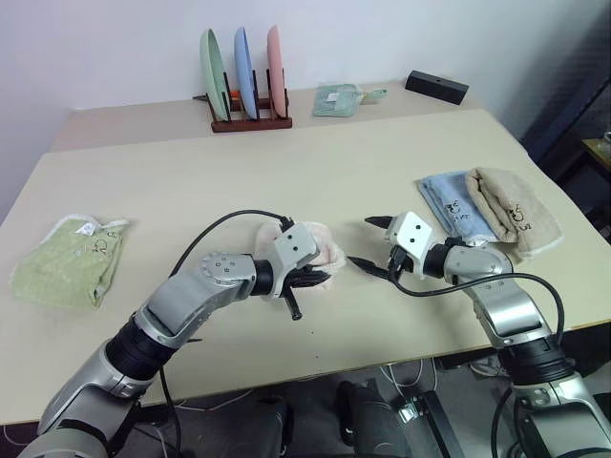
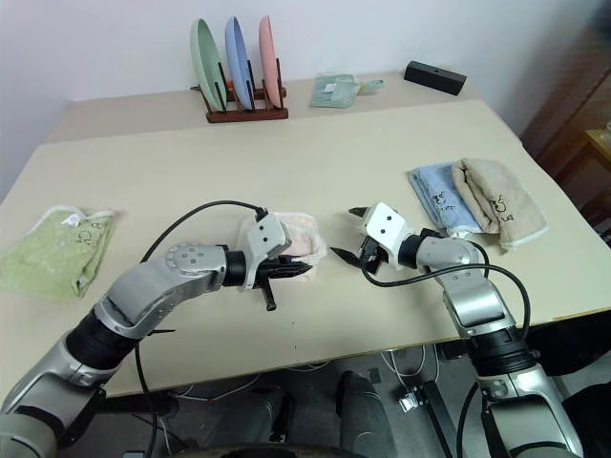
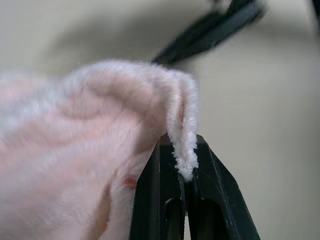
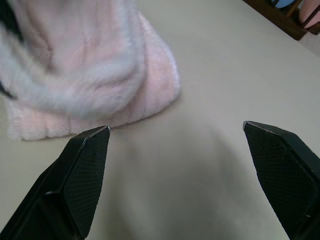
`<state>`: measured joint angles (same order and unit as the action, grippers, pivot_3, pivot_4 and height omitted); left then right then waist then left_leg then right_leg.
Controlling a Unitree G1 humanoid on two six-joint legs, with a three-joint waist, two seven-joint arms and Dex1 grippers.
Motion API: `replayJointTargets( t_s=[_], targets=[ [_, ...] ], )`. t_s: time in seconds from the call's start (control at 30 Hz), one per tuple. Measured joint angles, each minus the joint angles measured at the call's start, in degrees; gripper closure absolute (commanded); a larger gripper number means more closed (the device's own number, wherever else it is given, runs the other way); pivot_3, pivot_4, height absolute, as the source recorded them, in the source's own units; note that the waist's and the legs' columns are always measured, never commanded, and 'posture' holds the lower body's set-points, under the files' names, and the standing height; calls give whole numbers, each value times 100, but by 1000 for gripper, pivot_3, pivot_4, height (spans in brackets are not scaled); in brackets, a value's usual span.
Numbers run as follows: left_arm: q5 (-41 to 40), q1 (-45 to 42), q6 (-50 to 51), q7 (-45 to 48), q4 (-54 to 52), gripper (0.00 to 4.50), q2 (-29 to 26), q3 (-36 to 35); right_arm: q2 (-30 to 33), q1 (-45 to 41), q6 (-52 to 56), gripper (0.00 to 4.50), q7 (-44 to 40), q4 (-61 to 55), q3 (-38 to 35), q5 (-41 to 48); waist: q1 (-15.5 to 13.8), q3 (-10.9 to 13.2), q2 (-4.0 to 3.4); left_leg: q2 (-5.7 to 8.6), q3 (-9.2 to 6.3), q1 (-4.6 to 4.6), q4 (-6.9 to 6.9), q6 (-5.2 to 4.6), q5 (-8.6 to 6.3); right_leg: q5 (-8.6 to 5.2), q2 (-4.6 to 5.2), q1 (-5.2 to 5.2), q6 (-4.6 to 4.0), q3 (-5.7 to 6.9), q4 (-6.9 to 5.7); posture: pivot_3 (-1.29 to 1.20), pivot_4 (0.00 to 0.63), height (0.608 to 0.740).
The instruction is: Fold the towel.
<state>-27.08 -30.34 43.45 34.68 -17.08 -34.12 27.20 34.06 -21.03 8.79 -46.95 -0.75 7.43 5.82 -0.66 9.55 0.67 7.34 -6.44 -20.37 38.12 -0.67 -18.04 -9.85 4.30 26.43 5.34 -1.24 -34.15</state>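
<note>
Taking the plate rack (image 1: 250, 119) at the far edge of the table (image 1: 315, 181) as our landmark, we find the towel (image 2: 298, 235) well in front of it, near the table's middle and toward the robot. It lies bunched, one layer lifted over another. The left gripper (image 1: 320, 280) has its two fingers pressed together on a hem of the towel, which the left wrist view shows as a ridge of pale pink pile pinched between them (image 3: 181, 150). We judge that this hold serves to carry one edge across the rest of the cloth, so forming a fold.

The right gripper (image 1: 368, 241) hangs just beside the towel, on the side away from the left arm, its fingers spread wide and holding nothing. We read this stance as readiness to pin or take the free edge (image 4: 145, 100) that lies before it.

Further from the rack, a green towel (image 1: 67, 260) lies near the table's left edge, and a blue towel (image 1: 449, 205) and a beige towel (image 1: 511, 215) lie folded side by side near the right edge.

The left wrist housing covers much of the towel in the head views, so we cannot tell how many layers it has, nor make out any printed mark or loop. The fold line underneath is likewise hidden.
</note>
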Motion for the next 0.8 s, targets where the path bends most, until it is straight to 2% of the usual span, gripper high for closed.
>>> replayJointTargets(
  t_s=[0.07,0.27,0.4,0.57,0.6,0.63,0.7,0.8],
  targets=[
    [75,78,0,101,-9,3579,-1,-4,3,3,-4,117,18,0,0,-9,-2,0,0,0,0,0,1,0,0,0,1,0,0,0,0,0,150,738],
    [254,333,-65,131,-74,611,228,-318,4,0,-70,117,61,39,2,-58,-4,0,0,0,-3,1,4,0,0,0,1,-2,0,1,-2,0,150,738],
    [92,561,-271,133,-546,611,406,-989,4,-20,-125,117,63,139,7,-109,5,0,0,0,-3,0,4,0,0,0,2,-1,0,1,-1,0,150,738],
    [105,974,-365,111,-893,611,90,-1702,18,-84,-155,117,37,205,-42,-84,-1,0,0,-1,-3,2,4,1,0,0,1,-3,0,1,-3,0,150,738],
    [38,1047,-355,127,-895,1114,34,-1893,17,-134,-132,650,24,205,-72,-40,-1,0,0,0,-3,1,6,1,0,0,1,-3,0,1,-3,0,150,738],
    [-47,1115,-370,156,-911,1366,26,-2093,17,-205,-89,893,11,206,-109,0,-2,0,0,0,-2,1,6,0,0,0,1,-3,0,2,-2,0,150,738],
    [-176,1208,-395,148,-929,2294,52,-2433,16,-364,-31,1806,13,207,-147,12,-7,0,0,0,-3,0,6,0,0,0,2,-4,0,5,-2,0,150,738],
    [-211,1212,-415,1,-848,3804,111,-2783,-53,-507,104,3380,59,198,-225,85,-14,0,0,1,-6,3,6,0,0,0,3,-9,0,8,-1,0,150,738]
  ],
)
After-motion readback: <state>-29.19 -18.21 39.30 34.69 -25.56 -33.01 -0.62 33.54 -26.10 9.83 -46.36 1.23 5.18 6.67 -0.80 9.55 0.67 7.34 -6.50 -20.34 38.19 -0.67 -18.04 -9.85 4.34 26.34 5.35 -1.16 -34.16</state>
